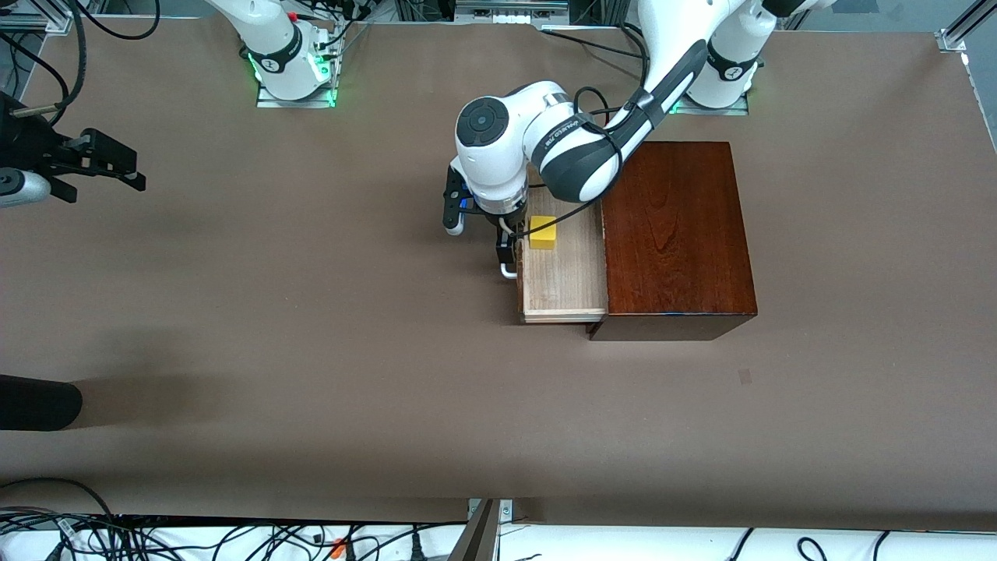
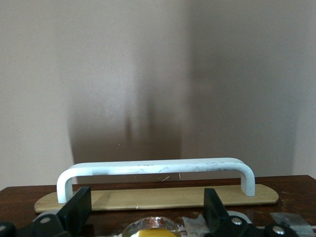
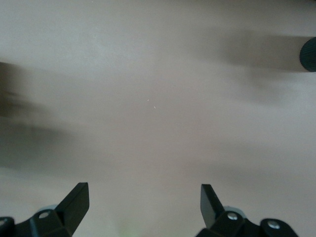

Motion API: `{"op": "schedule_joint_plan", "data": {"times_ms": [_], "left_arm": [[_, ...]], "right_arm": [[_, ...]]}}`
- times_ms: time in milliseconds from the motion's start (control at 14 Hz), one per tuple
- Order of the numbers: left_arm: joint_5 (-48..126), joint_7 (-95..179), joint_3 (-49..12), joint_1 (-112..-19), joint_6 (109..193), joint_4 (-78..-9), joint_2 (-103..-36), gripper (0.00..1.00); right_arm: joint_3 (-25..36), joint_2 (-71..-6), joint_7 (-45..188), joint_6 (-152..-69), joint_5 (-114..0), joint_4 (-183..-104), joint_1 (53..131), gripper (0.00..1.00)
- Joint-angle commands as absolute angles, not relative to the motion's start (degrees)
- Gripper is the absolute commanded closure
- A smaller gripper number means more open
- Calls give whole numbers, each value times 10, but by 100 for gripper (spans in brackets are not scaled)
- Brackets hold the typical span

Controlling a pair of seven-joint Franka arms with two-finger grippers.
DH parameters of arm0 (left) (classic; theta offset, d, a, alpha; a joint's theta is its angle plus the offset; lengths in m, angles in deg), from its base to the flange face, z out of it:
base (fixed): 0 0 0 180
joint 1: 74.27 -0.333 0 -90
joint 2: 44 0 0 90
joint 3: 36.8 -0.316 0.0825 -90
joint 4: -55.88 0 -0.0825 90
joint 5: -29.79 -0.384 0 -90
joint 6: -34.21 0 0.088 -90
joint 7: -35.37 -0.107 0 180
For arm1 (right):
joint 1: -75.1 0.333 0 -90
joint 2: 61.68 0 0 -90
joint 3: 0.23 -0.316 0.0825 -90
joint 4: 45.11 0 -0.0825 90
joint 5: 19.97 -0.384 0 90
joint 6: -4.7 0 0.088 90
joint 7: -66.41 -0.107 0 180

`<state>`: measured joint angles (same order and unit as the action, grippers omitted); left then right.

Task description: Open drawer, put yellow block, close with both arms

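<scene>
The drawer (image 1: 565,276) stands pulled out of the dark reddish-brown box (image 1: 678,234), toward the right arm's end of the table. The yellow block (image 1: 543,233) lies on the drawer's pale floor, close to its front wall. My left gripper (image 1: 508,232) hangs open just above the drawer's front, by the white handle (image 1: 508,271). In the left wrist view its black fingers (image 2: 81,205) stand wide apart over the front's top edge, with the handle (image 2: 153,168) just past them and nothing between them. My right gripper (image 1: 139,170) waits open over bare table at the right arm's end (image 3: 144,197).
A dark rounded object (image 1: 39,403) juts in over the table at the right arm's end, nearer to the front camera than my right gripper; it also shows in the right wrist view (image 3: 308,54). Cables (image 1: 234,538) lie along the table's front edge.
</scene>
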<state>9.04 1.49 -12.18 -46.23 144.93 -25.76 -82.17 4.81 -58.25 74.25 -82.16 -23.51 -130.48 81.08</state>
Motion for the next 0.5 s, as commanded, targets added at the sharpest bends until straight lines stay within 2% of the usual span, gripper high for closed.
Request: {"op": "schedule_joint_plan", "data": {"times_ms": [0,427], "left_arm": [[74,7,-132,-466,1407,-249,-814,0],[72,0,-131,-507,1350,-255,-791,0]], "right_arm": [[43,-590,702,-812,-230,-1305,814,0],[43,-590,707,-809,-217,-1304,814,0]]}}
